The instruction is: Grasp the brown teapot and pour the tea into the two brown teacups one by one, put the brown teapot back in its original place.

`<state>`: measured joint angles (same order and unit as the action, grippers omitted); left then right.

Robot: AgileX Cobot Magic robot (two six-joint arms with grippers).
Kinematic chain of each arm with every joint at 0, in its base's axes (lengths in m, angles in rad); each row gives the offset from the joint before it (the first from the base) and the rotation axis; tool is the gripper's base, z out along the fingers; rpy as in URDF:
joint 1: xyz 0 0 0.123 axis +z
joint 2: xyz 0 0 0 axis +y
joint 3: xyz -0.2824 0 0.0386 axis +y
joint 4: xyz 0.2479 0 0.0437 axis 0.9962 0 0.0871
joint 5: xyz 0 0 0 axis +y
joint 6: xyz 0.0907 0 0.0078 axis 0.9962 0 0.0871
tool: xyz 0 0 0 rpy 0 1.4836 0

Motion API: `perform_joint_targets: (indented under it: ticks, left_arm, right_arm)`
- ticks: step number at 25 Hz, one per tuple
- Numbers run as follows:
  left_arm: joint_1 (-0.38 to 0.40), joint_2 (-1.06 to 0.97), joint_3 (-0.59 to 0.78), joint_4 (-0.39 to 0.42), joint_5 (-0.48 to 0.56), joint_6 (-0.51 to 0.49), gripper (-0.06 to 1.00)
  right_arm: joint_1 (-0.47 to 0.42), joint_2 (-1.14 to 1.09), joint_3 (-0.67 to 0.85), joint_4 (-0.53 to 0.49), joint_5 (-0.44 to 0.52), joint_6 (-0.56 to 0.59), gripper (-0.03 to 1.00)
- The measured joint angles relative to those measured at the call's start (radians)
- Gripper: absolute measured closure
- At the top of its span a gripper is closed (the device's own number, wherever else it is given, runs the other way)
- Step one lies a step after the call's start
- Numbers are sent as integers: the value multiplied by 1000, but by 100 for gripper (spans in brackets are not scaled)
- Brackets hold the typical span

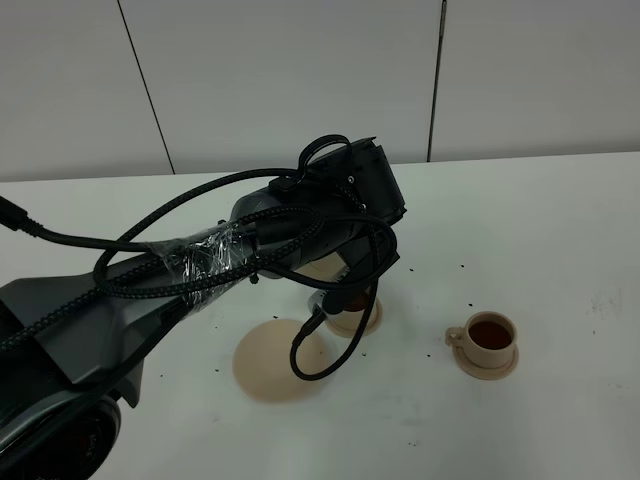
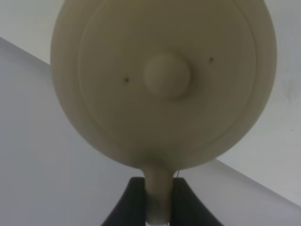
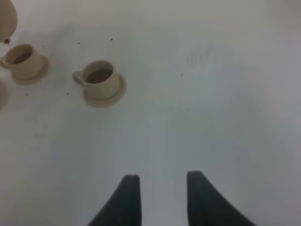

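The brown teapot (image 2: pixel 162 80) fills the left wrist view, lid and knob facing the camera. My left gripper (image 2: pixel 157 188) is shut on its loop handle. In the high view the left arm covers it, leaving a tan sliver of the teapot (image 1: pixel 322 268) above the near teacup (image 1: pixel 362 320). The other teacup (image 1: pixel 489 340) stands to the right on its small saucer, dark tea inside. The wide saucer (image 1: pixel 270 362) lies bare left of the cups. In the right wrist view both teacups (image 3: pixel 21 60) (image 3: pixel 101 80) stand far from my right gripper (image 3: pixel 162 195), which is open and holds nothing.
Dark specks are scattered on the white table (image 1: pixel 560 230) around the cups. The left arm (image 1: pixel 200 265) and its looping cables (image 1: pixel 330 350) hang over the middle. A grey panelled wall (image 1: pixel 300 70) runs behind the table.
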<state>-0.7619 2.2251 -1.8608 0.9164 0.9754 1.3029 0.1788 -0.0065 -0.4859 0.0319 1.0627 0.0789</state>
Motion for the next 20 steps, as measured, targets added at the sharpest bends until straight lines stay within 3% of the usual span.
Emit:
perform_joint_targets:
  ticks: [20]
  left_arm:
    - [-2,0,0,0,8,1,78]
  right_arm:
    - [0,0,0,0,0,0,73]
